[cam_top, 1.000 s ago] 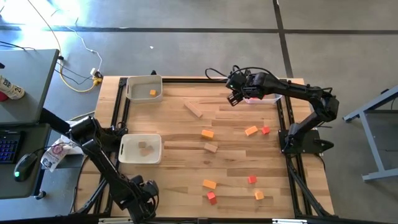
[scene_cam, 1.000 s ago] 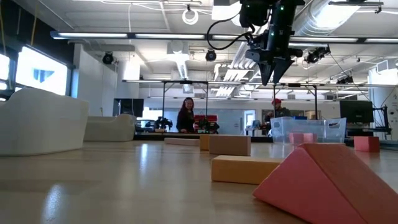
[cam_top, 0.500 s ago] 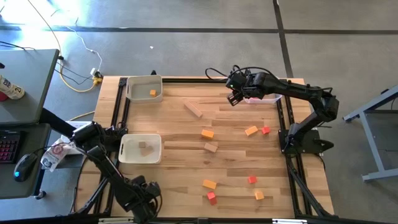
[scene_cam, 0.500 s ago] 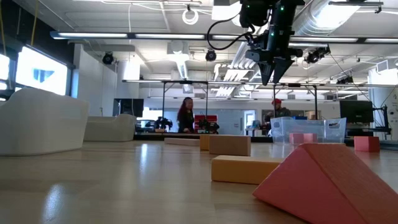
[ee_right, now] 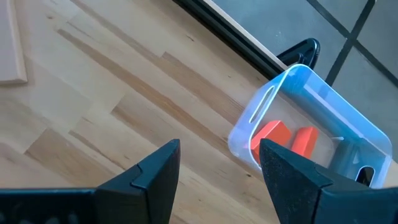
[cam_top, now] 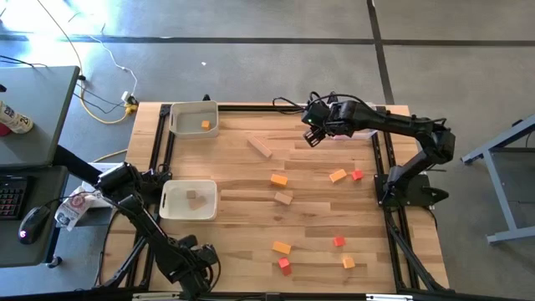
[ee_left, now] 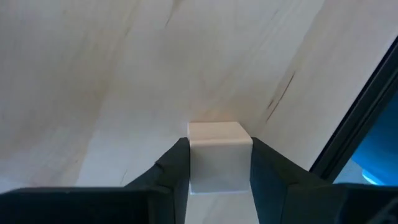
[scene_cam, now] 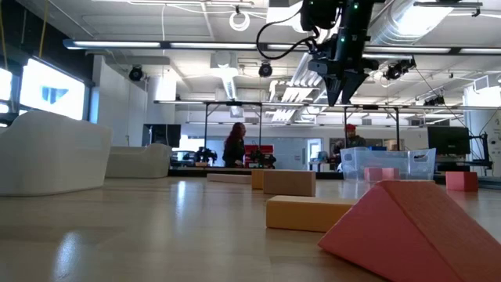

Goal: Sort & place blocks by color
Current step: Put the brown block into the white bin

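The left gripper (ee_left: 214, 163) sits low by the near-left part of the table (cam_top: 309, 226), and its fingers (ee_left: 174, 168) press on either side of a plain light-wood cube (ee_left: 217, 155), which rests on the wood between them. The right gripper (cam_top: 313, 134) hangs high over the far side, fingers spread wide with nothing between them, close beside the clear bin (ee_right: 311, 134), where two red blocks (ee_right: 283, 140) lie. From above, one white bin (cam_top: 195, 118) at the far left holds a single orange block (cam_top: 206, 124), and the nearer white bin (cam_top: 189, 200) holds plain wood pieces (cam_top: 196, 200). The long plank (cam_top: 260, 146) lies loose near the far middle. Orange blocks (cam_top: 279, 180), small red ones (cam_top: 357, 175) and a plain block (cam_top: 284, 199) are scattered across the tabletop, well apart. At table height, a big red wedge (scene_cam: 415, 227) fills the near corner, an orange slab (scene_cam: 309, 213) just behind. Two people (scene_cam: 235, 145) stand far back in the room.
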Robot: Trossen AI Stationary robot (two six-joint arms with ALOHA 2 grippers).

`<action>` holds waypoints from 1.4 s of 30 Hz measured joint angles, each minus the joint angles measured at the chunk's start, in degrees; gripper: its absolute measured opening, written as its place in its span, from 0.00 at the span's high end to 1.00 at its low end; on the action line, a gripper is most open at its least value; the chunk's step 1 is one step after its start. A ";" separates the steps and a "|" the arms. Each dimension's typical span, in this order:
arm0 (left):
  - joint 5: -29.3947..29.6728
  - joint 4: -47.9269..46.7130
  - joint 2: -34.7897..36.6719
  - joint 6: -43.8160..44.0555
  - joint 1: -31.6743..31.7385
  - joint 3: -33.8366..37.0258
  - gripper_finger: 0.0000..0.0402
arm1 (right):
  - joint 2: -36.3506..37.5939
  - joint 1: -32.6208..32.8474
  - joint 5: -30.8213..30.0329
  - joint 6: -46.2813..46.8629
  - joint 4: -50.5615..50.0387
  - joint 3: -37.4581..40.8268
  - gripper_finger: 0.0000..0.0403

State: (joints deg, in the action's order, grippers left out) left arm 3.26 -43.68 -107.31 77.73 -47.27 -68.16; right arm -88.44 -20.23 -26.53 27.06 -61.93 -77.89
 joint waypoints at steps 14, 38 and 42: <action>6.69 -9.30 8.03 -3.45 3.36 0.00 0.72 | 0.00 6.59 1.31 -5.64 -2.20 0.00 0.49; 23.21 -38.21 27.59 -7.77 15.92 0.04 0.73 | 0.02 12.80 13.51 -6.55 -4.87 -0.02 0.49; 22.74 -37.78 29.25 -10.36 18.72 2.38 0.73 | 0.04 13.73 14.62 -6.55 -4.90 -0.02 0.49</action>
State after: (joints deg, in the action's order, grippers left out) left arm 26.00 -81.46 -78.06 67.37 -28.55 -65.78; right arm -88.40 -6.50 -11.91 20.51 -66.83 -77.91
